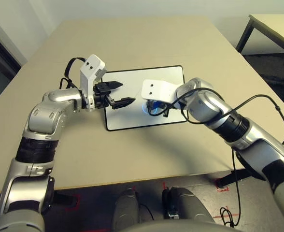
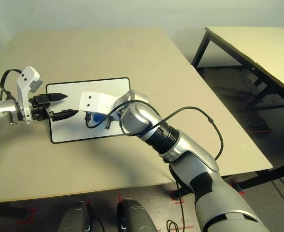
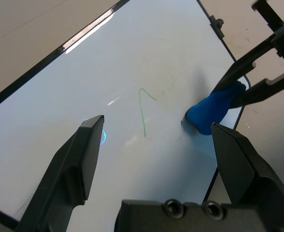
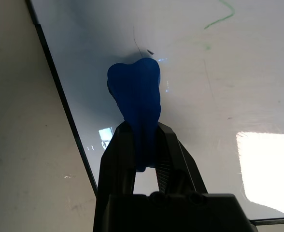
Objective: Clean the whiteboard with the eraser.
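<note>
was in the wiping step: right gripper pinched tight on the eraser, its blue tip pressed on the whiteboard near the board's edge, beside a thin green mark. left gripper hovered over the board with fingers spread, holding nothing. probably called next for a sweep of the eraser across the green mark, tip kept flat.
</note>
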